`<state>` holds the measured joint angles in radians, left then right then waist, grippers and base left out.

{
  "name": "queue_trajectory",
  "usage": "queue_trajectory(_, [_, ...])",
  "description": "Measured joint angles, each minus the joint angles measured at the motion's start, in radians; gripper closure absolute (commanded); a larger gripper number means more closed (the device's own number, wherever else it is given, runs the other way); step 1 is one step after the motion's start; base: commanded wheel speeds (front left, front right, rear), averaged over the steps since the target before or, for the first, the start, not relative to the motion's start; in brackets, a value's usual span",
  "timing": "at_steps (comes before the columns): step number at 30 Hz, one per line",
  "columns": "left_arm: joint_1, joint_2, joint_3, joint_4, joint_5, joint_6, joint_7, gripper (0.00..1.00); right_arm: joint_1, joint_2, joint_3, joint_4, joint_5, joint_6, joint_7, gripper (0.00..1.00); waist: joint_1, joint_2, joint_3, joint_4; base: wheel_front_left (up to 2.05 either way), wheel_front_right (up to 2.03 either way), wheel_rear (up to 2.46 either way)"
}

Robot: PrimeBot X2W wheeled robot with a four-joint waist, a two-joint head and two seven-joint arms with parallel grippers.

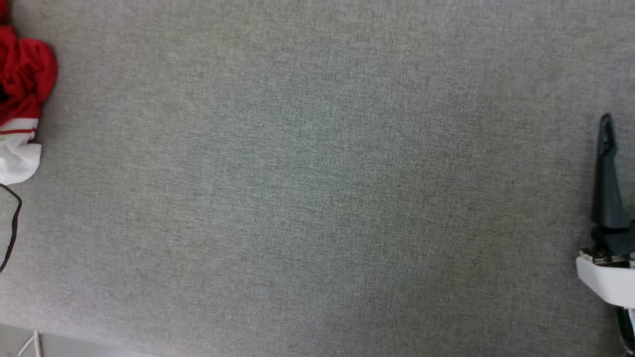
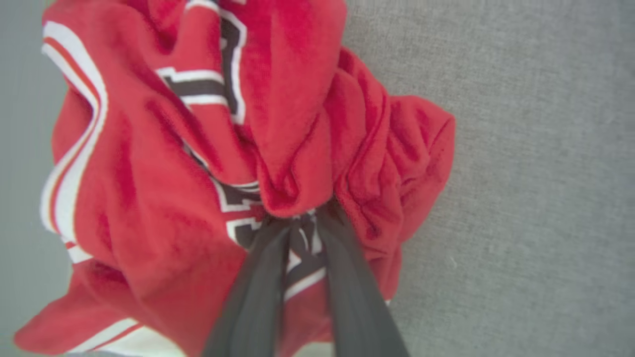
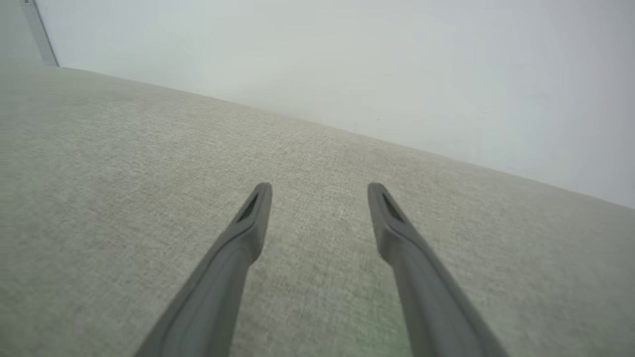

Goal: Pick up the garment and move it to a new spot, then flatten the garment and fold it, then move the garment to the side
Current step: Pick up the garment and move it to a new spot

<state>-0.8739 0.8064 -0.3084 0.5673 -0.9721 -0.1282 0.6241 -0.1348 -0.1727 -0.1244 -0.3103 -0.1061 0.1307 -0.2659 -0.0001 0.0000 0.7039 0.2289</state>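
Note:
The garment (image 1: 24,79), a crumpled red jersey with a white sleeve, lies at the far left edge of the grey cloth surface in the head view. In the left wrist view the garment (image 2: 163,188) is bunched up, with black white-outlined lettering and striped trim showing. My left gripper (image 2: 302,220) has its two dark fingers drawn together on a red fold at the heap's middle. In the right wrist view my right gripper (image 3: 320,198) stands open above bare cloth, holding nothing. One of its fingers (image 1: 606,163) shows at the head view's right edge, far from the garment.
The grey cloth surface (image 1: 317,188) spreads wide between garment and right arm. A thin black cable (image 1: 14,223) loops at the left edge below the white sleeve. The surface's front edge (image 1: 74,339) runs along the bottom left. A pale wall (image 3: 347,59) rises behind the surface.

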Motion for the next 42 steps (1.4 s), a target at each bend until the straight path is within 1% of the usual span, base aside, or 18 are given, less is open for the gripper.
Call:
queue_trajectory(3, [-0.012, 0.023, -0.034, -0.032, 0.009, 0.0, -0.035, 1.0, 0.0, 0.011, 0.016, 0.019, 0.004, 0.0, 0.002, 0.0, 0.0, 0.0, -0.037, 0.001, 0.0, 0.0, 0.0])
queue_trajectory(6, [-0.039, 0.068, -0.064, -0.077, 0.021, -0.001, -0.057, 1.0, -0.001, 0.022, 0.036, 0.037, 0.01, 0.0, 0.002, 0.0, 0.0, 0.0, -0.081, 0.002, 0.0, 0.0, 0.0])
queue_trajectory(11, [-0.093, 0.126, -0.115, -0.174, 0.035, -0.001, -0.058, 1.0, -0.005, 0.05, 0.061, 0.065, 0.019, 0.0, 0.002, 0.0, 0.0, 0.0, -0.164, -0.004, 0.0, 0.0, 0.0])
queue_trajectory(13, [-0.125, 0.139, -0.134, -0.215, 0.045, -0.001, -0.05, 1.0, -0.005, 0.063, 0.068, 0.077, 0.021, 0.0, 0.002, 0.0, 0.0, 0.0, -0.197, -0.009, 0.0, 0.0, 0.0])
queue_trajectory(19, [-0.237, 0.154, -0.215, -0.32, 0.073, -0.001, -0.002, 1.0, -0.005, 0.095, 0.084, 0.104, 0.037, 0.0, 0.002, 0.0, 0.0, 0.0, -0.281, -0.038, 0.0, 0.0, 0.0])
queue_trajectory(25, [-0.356, 0.108, -0.306, -0.41, 0.099, -0.001, 0.052, 1.0, -0.005, 0.114, 0.094, 0.124, 0.054, 0.0, 0.002, 0.0, 0.0, 0.0, -0.332, -0.103, 0.0, 0.0, 0.0])
queue_trajectory(30, [-0.448, 0.065, -0.391, -0.471, 0.107, -0.001, 0.086, 1.0, -0.003, 0.119, 0.095, 0.137, 0.066, 0.0, 0.002, 0.0, 0.0, 0.0, -0.365, -0.175, 0.0, 0.0, 0.0])
queue_trajectory(33, [-0.492, 0.035, -0.441, -0.496, 0.107, -0.001, 0.096, 1.0, -0.001, 0.12, 0.091, 0.141, 0.094, 0.0, 0.002, 0.0, 0.0, 0.0, -0.38, -0.223, 0.0, 0.0, 0.0])
queue_trajectory(40, [-0.536, -0.04, -0.541, -0.556, 0.095, -0.001, 0.097, 1.0, 0.0, 0.121, 0.086, 0.151, 0.132, 0.0, 0.002, 0.0, 0.0, 0.0, -0.403, -0.332, 0.0, 0.0, 0.0])
queue_trajectory(42, [-0.541, -0.053, -0.567, -0.574, 0.095, -0.001, 0.09, 1.0, 0.0, 0.121, 0.086, 0.154, 0.135, 0.0, 0.002, 0.0, 0.0, 0.0, -0.409, -0.361, 0.0, 0.0, 0.0])
